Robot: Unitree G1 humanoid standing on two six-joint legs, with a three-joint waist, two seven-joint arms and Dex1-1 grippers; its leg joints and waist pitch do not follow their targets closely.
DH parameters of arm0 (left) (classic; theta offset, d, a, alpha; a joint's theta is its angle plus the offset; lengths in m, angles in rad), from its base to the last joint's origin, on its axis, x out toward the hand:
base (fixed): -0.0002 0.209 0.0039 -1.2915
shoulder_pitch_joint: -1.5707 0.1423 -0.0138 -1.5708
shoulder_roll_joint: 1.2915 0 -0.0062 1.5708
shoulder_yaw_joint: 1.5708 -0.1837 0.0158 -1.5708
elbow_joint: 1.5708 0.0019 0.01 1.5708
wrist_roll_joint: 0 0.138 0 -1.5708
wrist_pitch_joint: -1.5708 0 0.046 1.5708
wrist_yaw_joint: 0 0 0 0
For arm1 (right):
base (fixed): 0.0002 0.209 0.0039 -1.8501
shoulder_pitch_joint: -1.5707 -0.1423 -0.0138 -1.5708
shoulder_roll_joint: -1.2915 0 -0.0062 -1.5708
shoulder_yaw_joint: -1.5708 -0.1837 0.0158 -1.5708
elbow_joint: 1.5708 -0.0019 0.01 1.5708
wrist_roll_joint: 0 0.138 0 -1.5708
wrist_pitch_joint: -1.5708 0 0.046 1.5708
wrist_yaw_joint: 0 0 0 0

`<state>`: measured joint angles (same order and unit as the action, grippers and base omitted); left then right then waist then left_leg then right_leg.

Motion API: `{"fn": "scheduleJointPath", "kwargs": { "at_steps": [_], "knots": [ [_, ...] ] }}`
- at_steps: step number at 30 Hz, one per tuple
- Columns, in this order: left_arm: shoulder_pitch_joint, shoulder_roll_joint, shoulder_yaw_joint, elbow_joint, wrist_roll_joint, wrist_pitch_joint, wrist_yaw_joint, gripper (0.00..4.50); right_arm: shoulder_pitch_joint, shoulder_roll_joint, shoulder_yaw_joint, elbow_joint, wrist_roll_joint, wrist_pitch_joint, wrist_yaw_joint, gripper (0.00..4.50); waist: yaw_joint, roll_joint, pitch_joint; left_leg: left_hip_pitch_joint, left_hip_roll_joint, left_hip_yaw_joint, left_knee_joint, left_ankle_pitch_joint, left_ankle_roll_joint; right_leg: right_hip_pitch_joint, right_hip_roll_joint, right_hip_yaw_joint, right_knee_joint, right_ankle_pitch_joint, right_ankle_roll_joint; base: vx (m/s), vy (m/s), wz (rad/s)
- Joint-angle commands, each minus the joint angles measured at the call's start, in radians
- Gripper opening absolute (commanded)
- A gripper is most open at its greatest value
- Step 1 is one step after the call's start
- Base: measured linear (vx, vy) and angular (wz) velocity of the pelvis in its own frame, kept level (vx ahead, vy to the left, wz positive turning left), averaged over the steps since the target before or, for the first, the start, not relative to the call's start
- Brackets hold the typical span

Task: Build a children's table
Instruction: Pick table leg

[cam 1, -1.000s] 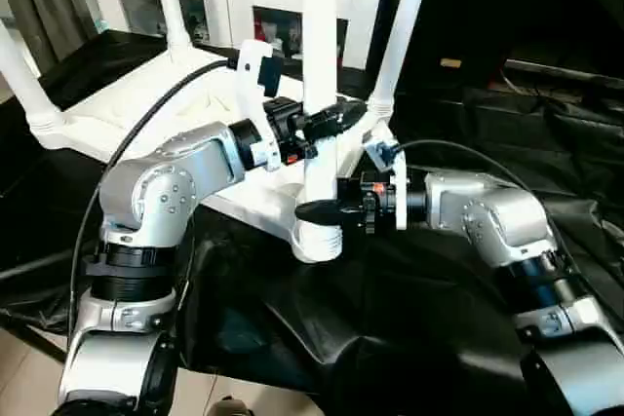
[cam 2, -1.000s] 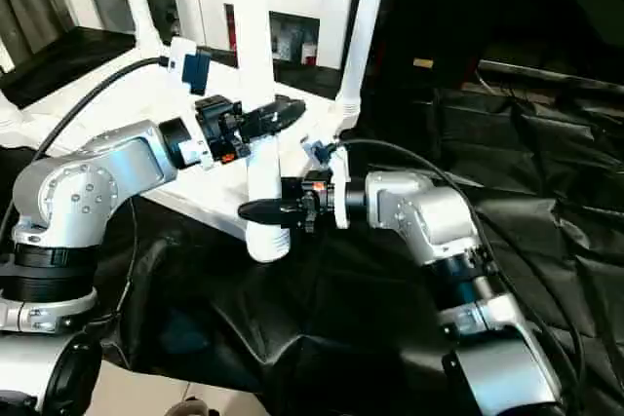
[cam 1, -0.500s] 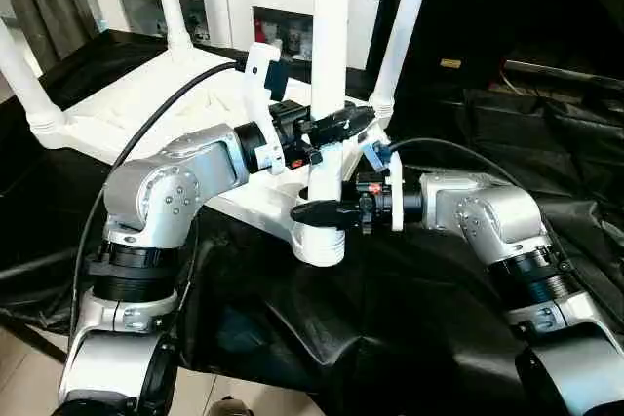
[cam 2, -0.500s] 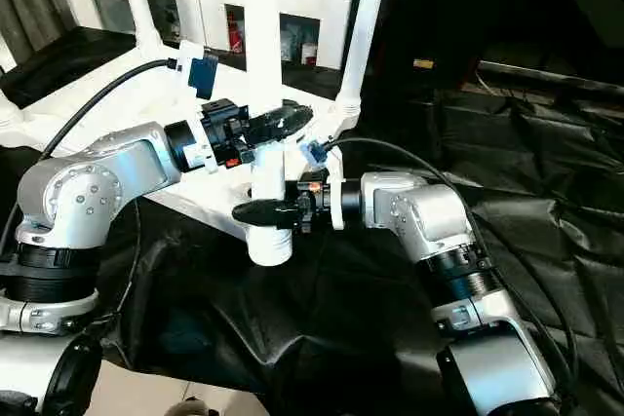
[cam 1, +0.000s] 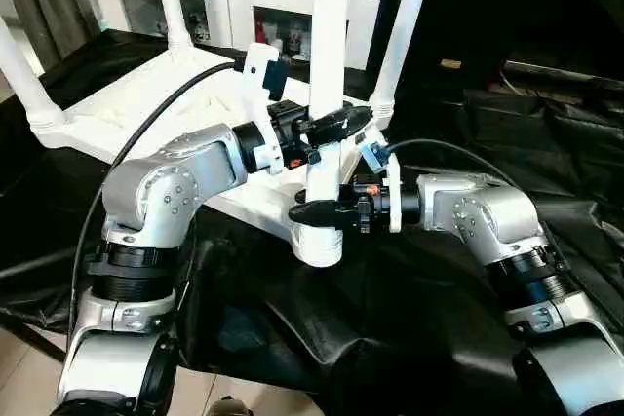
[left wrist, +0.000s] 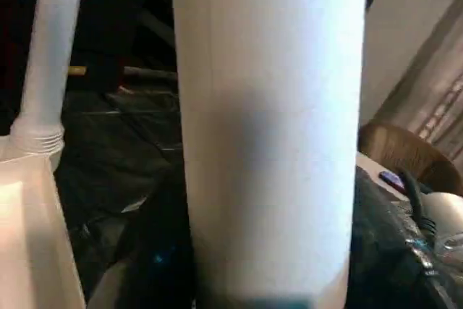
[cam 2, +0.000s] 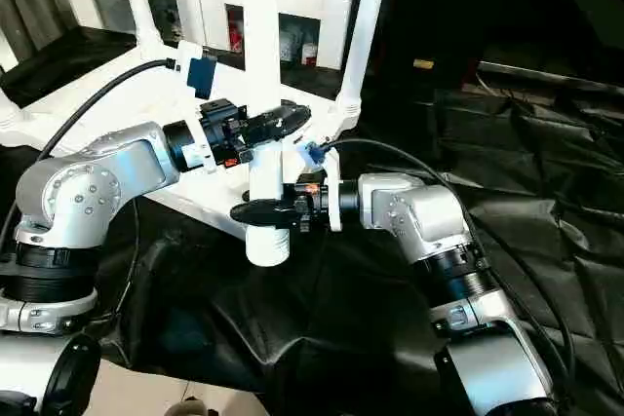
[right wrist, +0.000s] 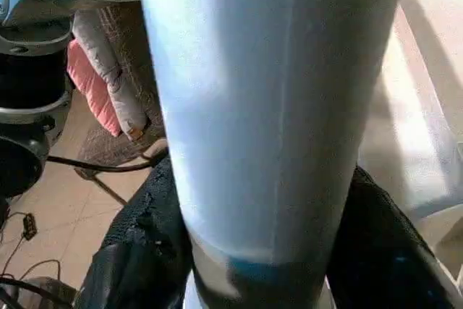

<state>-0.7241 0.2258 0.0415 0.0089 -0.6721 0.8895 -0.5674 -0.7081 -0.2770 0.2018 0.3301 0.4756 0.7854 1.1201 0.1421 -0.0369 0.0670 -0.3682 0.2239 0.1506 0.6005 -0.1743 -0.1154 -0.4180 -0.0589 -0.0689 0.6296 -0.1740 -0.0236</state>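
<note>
Two hands pinching one upright leg [cam 1: 326,65] at the near corner socket [cam 1: 318,241] of the upturned top [cam 1: 146,109]: left hand [cam 1: 331,126] above, right hand [cam 1: 317,211] lower. Long axis vertical, so seat straight down.

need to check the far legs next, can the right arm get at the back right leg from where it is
Probably yes. The back right leg stands just beyond the right gripper, with open space beside it, but that gripper is shut on the near leg and must release first.
</note>
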Motion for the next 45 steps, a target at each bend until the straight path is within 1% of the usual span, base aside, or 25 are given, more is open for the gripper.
{"fn": "scheduleJointPath", "kwargs": {
  "at_steps": [1,2,4,5,8,11,13,14,15,16,18,19,20,21,24,29,34,35,36,37,40,41,43,44,45],
  "knots": [
    [-0.013,-0.020,0.044,0.003,0.004,-0.038,0.029,2.82,-0.009,0.002,-0.027,0.016,0.004,0.004,-0.017,1.92,0.000,0.008,-0.083,0.001,-0.005,0.016,-0.060,-0.091,-0.015,0.071,-0.062,0.041,-0.065,-0.169,-0.140,0.000,0.000,0.00],
    [-0.013,-0.031,0.056,0.009,0.004,-0.058,0.038,2.82,-0.008,0.004,-0.032,0.016,0.005,0.001,-0.021,1.92,-0.003,0.002,-0.083,0.000,-0.006,0.018,-0.059,-0.098,-0.015,0.072,-0.061,0.042,-0.070,-0.163,-0.144,0.000,0.000,0.00],
    [-0.012,-0.053,0.084,0.020,-0.011,-0.097,0.040,3.02,-0.006,0.011,-0.046,0.015,0.011,-0.006,-0.030,1.92,-0.003,0.001,-0.084,-0.002,-0.007,0.017,-0.059,-0.096,-0.015,0.074,-0.061,0.041,-0.069,-0.149,-0.150,0.000,0.000,0.00],
    [-0.011,-0.090,0.138,0.037,-0.049,-0.157,0.038,3.02,-0.001,0.023,-0.073,0.012,0.024,-0.019,-0.047,1.92,-0.001,0.009,-0.084,-0.002,-0.007,0.016,-0.059,-0.099,-0.017,0.073,-0.062,0.041,-0.070,-0.149,-0.152,0.000,0.000,0.00],
    [-0.012,-0.154,0.237,0.064,-0.133,-0.228,0.063,3.02,0.008,0.044,-0.121,0.003,0.050,-0.043,-0.075,1.92,0.000,0.007,-0.086,-0.001,-0.008,0.017,-0.057,-0.107,-0.016,0.075,-0.061,0.041,-0.068,-0.124,-0.172,0.000,0.000,0.00],
    [0.007,-0.179,0.285,0.078,-0.181,-0.253,0.041,3.02,0.018,0.068,-0.170,-0.013,0.081,-0.061,-0.112,1.92,-0.002,0.008,-0.086,0.001,-0.007,0.016,-0.058,-0.118,-0.011,0.074,-0.060,0.040,-0.068,-0.126,-0.174,0.000,0.000,0.00],
    [0.017,-0.164,0.286,0.089,-0.170,-0.263,0.014,3.02,0.023,0.076,-0.194,-0.020,0.087,-0.072,-0.140,1.91,-0.003,0.009,-0.086,0.003,-0.006,0.016,-0.060,-0.116,-0.007,0.072,-0.058,0.040,-0.068,-0.135,-0.165,0.000,0.000,0.00],
    [0.027,-0.124,0.259,0.109,-0.115,-0.284,-0.029,3.02,0.028,0.082,-0.225,-0.021,0.076,-0.091,-0.187,1.91,-0.004,0.004,-0.086,0.005,-0.006,0.017,-0.060,-0.116,-0.005,0.072,-0.058,0.040,-0.071,-0.144,-0.156,0.000,0.000,0.00],
    [0.037,-0.082,0.213,0.123,-0.050,-0.309,-0.064,3.02,0.033,0.078,-0.234,-0.019,0.052,-0.113,-0.222,1.91,-0.004,0.005,-0.085,0.007,-0.005,0.016,-0.063,-0.113,-0.008,0.070,-0.059,0.040,-0.070,-0.165,-0.143,0.000,0.000,0.00],
    [0.037,-0.082,0.213,0.123,-0.050,-0.309,-0.064,3.02,0.033,0.078,-0.234,-0.019,0.052,-0.113,-0.222,1.91,-0.004,0.006,-0.084,0.008,-0.004,0.015,-0.065,-0.112,-0.009,0.067,-0.060,0.040,-0.074,-0.181,-0.130,0.000,0.000,0.00],
    [0.057,0.032,0.081,0.153,0.085,-0.347,-0.162,3.02,0.051,0.062,-0.239,-0.018,-0.006,-0.157,-0.291,1.91,-0.007,0.012,-0.084,0.010,-0.003,0.014,-0.067,-0.111,-0.018,0.065,-0.059,0.041,-0.072,-0.191,-0.114,0.000,0.000,0.00],
    [0.059,0.054,0.057,0.159,0.103,-0.351,-0.183,3.02,0.055,0.059,-0.242,-0.020,-0.010,-0.161,-0.303,1.91,-0.008,0.013,-0.085,0.013,-0.003,0.015,-0.067,-0.110,-0.024,0.063,-0.056,0.041,-0.070,-0.191,-0.101,0.000,0.000,0.00],
    [0.061,0.075,0.034,0.167,0.122,-0.361,-0.206,3.02,0.059,0.058,-0.248,-0.024,-0.014,-0.166,-0.316,1.91,-0.010,0.018,-0.084,0.015,-0.004,0.016,-0.067,-0.115,-0.031,0.063,-0.057,0.043,-0.072,-0.180,-0.107,0.000,0.000,0.00],
    [0.061,0.158,-0.057,0.203,0.197,-0.405,-0.298,3.02,0.076,0.052,-0.267,-0.043,-0.018,-0.170,-0.347,1.91,-0.008,0.022,-0.085,0.014,-0.005,0.014,-0.068,-0.110,-0.034,0.064,-0.059,0.043,-0.071,-0.165,-0.115,0.000,0.000,0.00],
    [0.058,0.206,-0.110,0.230,0.244,-0.435,-0.362,3.02,0.093,0.043,-0.278,-0.065,-0.018,-0.167,-0.363,1.91,-0.012,0.024,-0.085,0.012,-0.006,0.014,-0.069,-0.117,-0.040,0.068,-0.058,0.044,-0.067,-0.145,-0.123,0.000,0.000,0.00],
    [-0.005,0.336,-0.283,0.409,0.419,-0.587,-0.615,3.02,0.125,0.018,-0.277,-0.082,-0.029,-0.176,-0.376,1.91,-0.013,0.030,-0.084,0.013,-0.009,0.015,-0.069,-0.142,-0.045,0.069,-0.059,0.045,-0.067,-0.151,-0.140,0.000,0.000,0.00],
    [-0.077,0.367,-0.411,0.606,0.593,-0.797,-0.676,3.02,0.141,0.008,-0.253,-0.097,-0.049,-0.181,-0.374,1.91,-0.013,0.028,-0.083,0.012,-0.008,0.013,-0.073,-0.169,-0.052,0.071,-0.062,0.046,-0.076,-0.196,-0.129,0.000,0.000,0.00],
    [-0.089,0.367,-0.433,0.635,0.615,-0.822,-0.686,3.02,0.144,0.006,-0.248,-0.105,-0.049,-0.178,-0.376,1.91,-0.013,0.048,-0.086,0.014,-0.007,0.010,-0.070,-0.170,-0.059,0.070,-0.064,0.046,-0.068,-0.181,-0.137,0.000,0.000,0.00],
    [-0.098,0.365,-0.450,0.660,0.637,-0.850,-0.685,3.02,0.147,0.004,-0.243,-0.112,-0.052,-0.176,-0.376,1.91,-0.017,0.042,-0.086,0.016,-0.005,0.013,-0.070,-0.175,-0.058,0.068,-0.063,0.046,-0.072,-0.170,-0.141,0.000,0.000,0.00],
    [-0.098,0.365,-0.450,0.660,0.637,-0.850,-0.685,3.02,0.147,0.004,-0.243,-0.112,-0.052,-0.176,-0.376,1.91,-0.018,0.042,-0.087,0.015,-0.005,0.012,-0.069,-0.175,-0.060,0.072,-0.061,0.046,-0.066,-0.136,-0.155,0.000,0.000,0.00],
    [-0.135,0.357,-0.522,0.789,0.740,-0.957,-0.682,3.02,0.168,-0.004,-0.232,-0.147,-0.051,-0.166,-0.381,1.91,-0.016,0.055,-0.089,0.012,-0.008,0.012,-0.066,-0.169,-0.054,0.073,-0.061,0.046,-0.065,-0.107,-0.174,0.000,0.000,0.00],
    [-0.141,0.356,-0.532,0.810,0.756,-0.968,-0.678,3.02,0.173,-0.007,-0.230,-0.152,-0.054,-0.166,-0.381,1.91,-0.017,0.048,-0.088,0.011,-0.009,0.013,-0.065,-0.170,-0.052,0.077,-0.060,0.046,-0.067,-0.111,-0.170,0.000,0.000,0.00],
    [-0.155,0.353,-0.552,0.864,0.804,-1.021,-0.653,3.02,0.185,-0.011,-0.231,-0.161,-0.061,-0.166,-0.381,1.91,-0.019,0.050,-0.087,0.009,-0.010,0.012,-0.065,-0.169,-0.052,0.078,-0.060,0.046,-0.068,-0.123,-0.164,0.000,0.000,0.00],
    [-0.165,0.349,-0.560,0.901,0.823,-1.037,-0.652,3.02,0.192,-0.012,-0.235,-0.167,-0.061,-0.163,-0.384,1.91,-0.020,0.058,-0.088,0.011,-0.008,0.011,-0.065,-0.177,-0.054,0.075,-0.062,0.047,-0.070,-0.127,-0.171,0.000,0.000,0.00],
    [-0.165,0.349,-0.560,0.901,0.823,-1.037,-0.652,3.02,0.192,-0.012,-0.235,-0.167,-0.061,-0.163,-0.384,1.91,-0.022,0.056,-0.085,0.010,-0.010,0.012,-0.065,-0.185,-0.054,0.076,-0.061,0.046,-0.071,-0.138,-0.172,0.000,0.000,0.00]
  ]
}}
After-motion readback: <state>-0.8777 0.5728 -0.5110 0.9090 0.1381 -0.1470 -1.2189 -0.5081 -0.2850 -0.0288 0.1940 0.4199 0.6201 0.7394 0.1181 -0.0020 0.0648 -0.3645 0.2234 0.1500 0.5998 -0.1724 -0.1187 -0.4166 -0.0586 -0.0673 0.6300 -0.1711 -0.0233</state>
